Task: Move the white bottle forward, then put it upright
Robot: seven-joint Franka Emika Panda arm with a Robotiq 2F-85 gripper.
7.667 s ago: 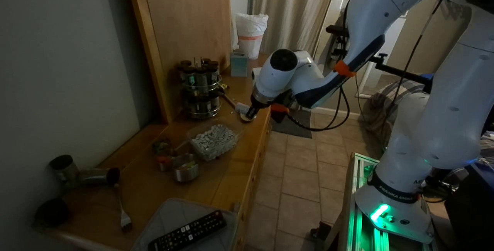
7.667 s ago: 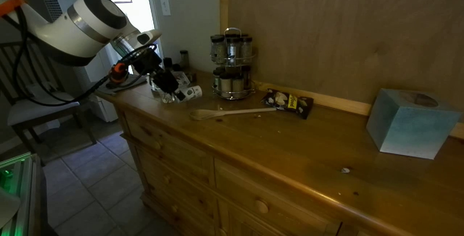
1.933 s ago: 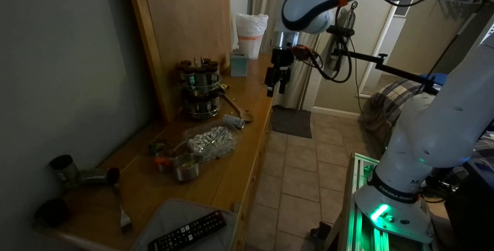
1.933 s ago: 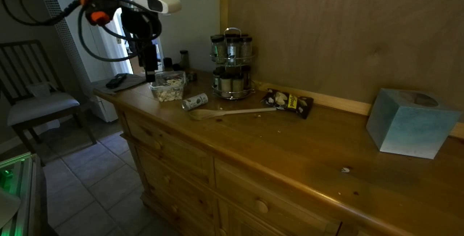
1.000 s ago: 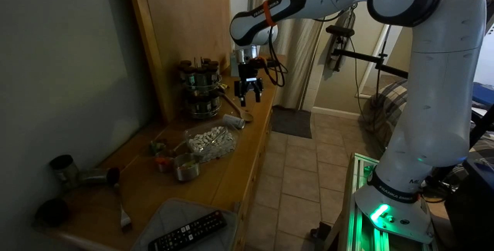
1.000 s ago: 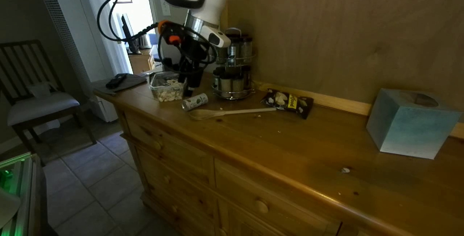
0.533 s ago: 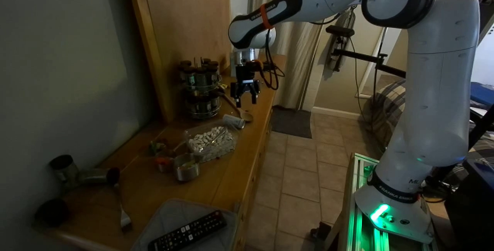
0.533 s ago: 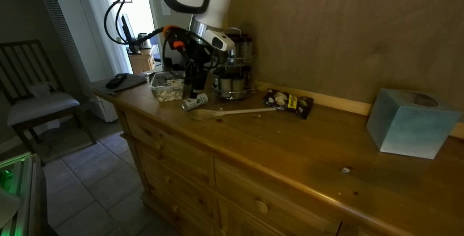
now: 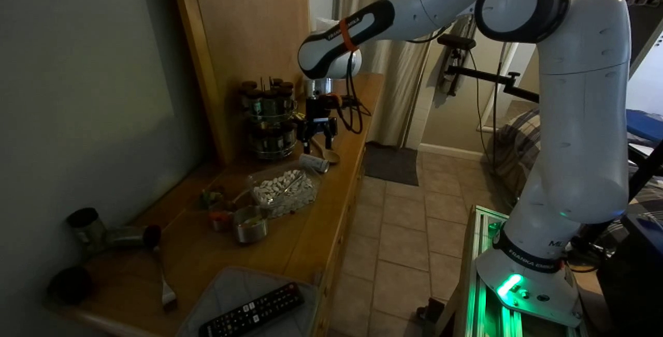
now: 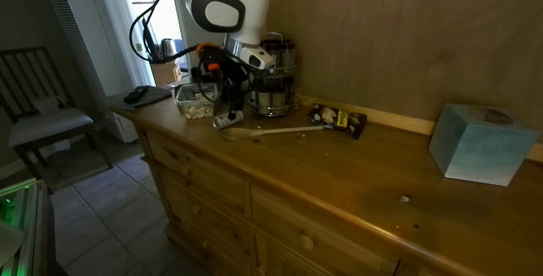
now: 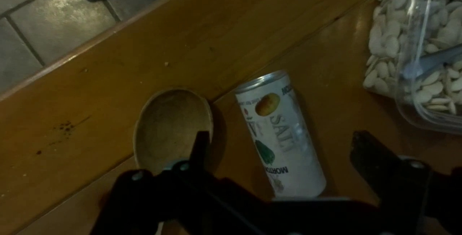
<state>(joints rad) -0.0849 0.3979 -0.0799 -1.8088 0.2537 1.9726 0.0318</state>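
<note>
The white bottle, a printed salt container (image 11: 285, 134), lies on its side on the wooden dresser top (image 10: 322, 165). Both exterior views show it too, as a small white cylinder (image 9: 314, 163) beside the spoon. Pointing down just above it is my gripper (image 11: 282, 136), jaws wide apart and nothing gripped. In the wrist view the bottle appears between the fingers, with a gap on either side; its lower end meets the dark gripper body's outline. One black fingertip (image 10: 232, 115) overlaps the bottle in an exterior view, and whether they touch I cannot tell.
A wooden spoon (image 11: 169, 126) lies close along one side of the bottle. On the other side stands a clear tub (image 11: 406, 83) of white seeds. A two-tier spice rack (image 10: 273, 112), a snack bag (image 10: 337, 119) and a tissue box (image 10: 479, 149) stand along the back.
Over the last second my open gripper has come down and across, over the bottle. Several seconds ago it was tilted low at the bottle, which has since shifted slightly and rests on its side.
</note>
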